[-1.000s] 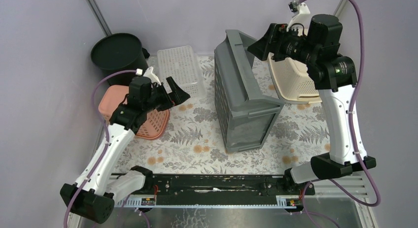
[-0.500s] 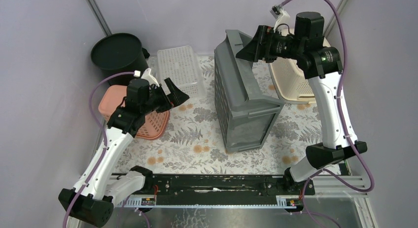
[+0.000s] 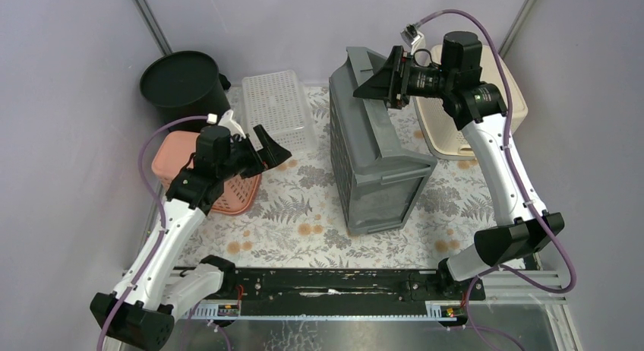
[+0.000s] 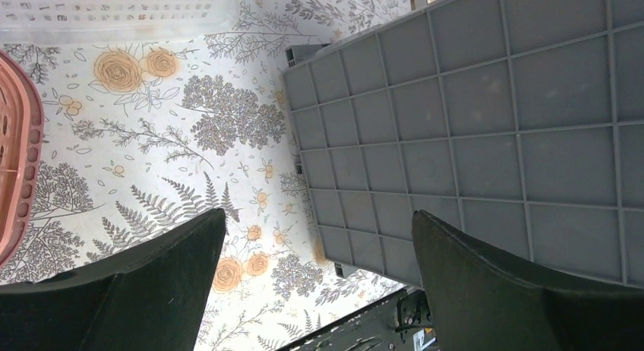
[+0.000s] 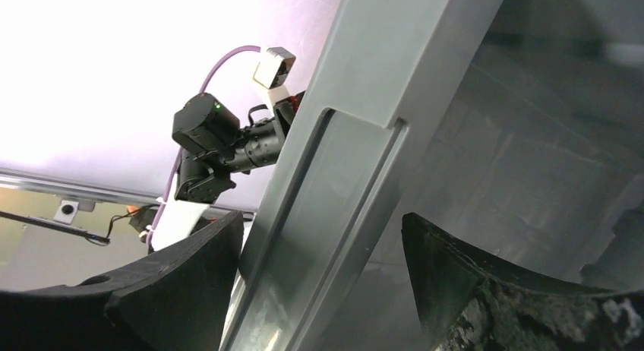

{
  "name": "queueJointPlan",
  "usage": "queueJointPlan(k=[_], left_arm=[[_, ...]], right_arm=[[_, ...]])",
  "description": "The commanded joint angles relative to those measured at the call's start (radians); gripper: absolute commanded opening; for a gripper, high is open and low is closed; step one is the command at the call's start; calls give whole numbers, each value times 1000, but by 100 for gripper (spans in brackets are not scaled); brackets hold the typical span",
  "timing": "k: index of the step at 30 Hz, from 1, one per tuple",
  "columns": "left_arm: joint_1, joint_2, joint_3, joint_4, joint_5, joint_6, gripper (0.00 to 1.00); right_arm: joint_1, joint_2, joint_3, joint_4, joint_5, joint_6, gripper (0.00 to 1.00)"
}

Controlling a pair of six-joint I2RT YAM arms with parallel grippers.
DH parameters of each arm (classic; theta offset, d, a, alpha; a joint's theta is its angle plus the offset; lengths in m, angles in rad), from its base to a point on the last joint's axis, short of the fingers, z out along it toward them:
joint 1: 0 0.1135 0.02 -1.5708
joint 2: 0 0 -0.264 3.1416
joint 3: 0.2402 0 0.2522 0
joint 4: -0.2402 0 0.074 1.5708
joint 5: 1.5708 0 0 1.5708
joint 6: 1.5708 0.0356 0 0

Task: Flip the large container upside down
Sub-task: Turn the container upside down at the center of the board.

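The large grey container [image 3: 372,161] lies on its side in the middle of the flowered table, its gridded base [image 4: 471,131] facing left and its open mouth facing right. My right gripper [image 3: 374,83] is at the container's upper rim [image 5: 357,176]. Its jaws stand open astride that rim, with a gap showing on the inner side [image 5: 323,237]. My left gripper [image 3: 278,147] hovers open and empty to the left of the base, above the cloth [image 4: 319,229], apart from the container.
A black bucket [image 3: 181,77] stands at the back left, with a white perforated basket [image 3: 277,104] beside it. A pink basket [image 3: 232,188] sits under my left arm. A cream basket [image 3: 448,131] lies just right of the container, below my right arm.
My right gripper has swung left from over the cream basket to the container's upper rim, now straddling it. The left arm and the container have hardly moved.
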Motion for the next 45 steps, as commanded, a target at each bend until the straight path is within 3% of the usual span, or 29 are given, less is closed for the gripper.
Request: queueJointPlan(k=[1,12,21,34,39,45], left_arm=[[7,-15,-11,29,28,-8,100],[7,-45,-39,33,33,-24,100],[7,-93,-85,54,80,-65,100],[7,-84,-93,94,106,-82,100],[6,-77,-90,105,107,-88,100],[7,-66,-53,104,110,-87,100]], right_arm=[[6,-40,-43,71,-74,54,80],[5,-55,-144,249,-161,195,59],[5,-58,-235,496,-207,376,44],[7,-25,-358,1311,-208,1021,37],[13,-13,-362,1464,-174,1166,37],[39,-14,-357,1482,-127,1207,36]])
